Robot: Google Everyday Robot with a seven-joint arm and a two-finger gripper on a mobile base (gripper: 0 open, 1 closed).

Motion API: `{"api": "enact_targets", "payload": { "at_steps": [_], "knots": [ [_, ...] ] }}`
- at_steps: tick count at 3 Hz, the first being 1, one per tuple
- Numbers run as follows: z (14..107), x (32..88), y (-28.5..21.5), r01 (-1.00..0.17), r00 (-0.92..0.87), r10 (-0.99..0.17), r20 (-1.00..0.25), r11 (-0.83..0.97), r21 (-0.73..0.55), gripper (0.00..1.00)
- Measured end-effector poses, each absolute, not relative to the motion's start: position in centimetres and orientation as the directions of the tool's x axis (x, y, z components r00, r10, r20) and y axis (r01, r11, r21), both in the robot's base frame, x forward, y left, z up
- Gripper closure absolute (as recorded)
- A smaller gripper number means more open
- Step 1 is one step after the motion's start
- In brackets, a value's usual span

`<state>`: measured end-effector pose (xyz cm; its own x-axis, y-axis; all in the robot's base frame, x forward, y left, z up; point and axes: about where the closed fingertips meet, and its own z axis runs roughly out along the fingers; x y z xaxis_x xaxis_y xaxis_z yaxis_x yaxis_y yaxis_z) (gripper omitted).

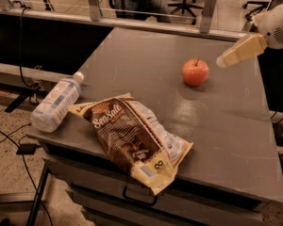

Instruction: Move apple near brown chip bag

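Warm, dim light falls from overhead. The jaws hang pale and brightly lit at the upper right, just beside the apple (195,72). Below and left of them a dull sheen marks the tabletop (132,55). The apple casts a soft shadow; the brown chip bag (132,140) glints faintly.

Gripper (226,59) over the table's (146,55) far right, its arm (279,25) cut off by the right edge; chair (184,4) cropped at top
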<state>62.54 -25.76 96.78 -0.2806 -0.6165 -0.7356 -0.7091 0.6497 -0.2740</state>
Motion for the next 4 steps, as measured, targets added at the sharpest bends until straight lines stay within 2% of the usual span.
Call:
{"api": "enact_targets", "payload": {
  "at_steps": [2, 4],
  "knots": [
    [90.4, 66.0, -23.4, -0.708, -0.316, -0.511, -0.8, 0.688, -0.16, 0.0],
    [85.8, 66.9, -19.1, -0.778, -0.33, -0.469, -0.819, 0.627, -0.046, 0.0]
  ]
}}
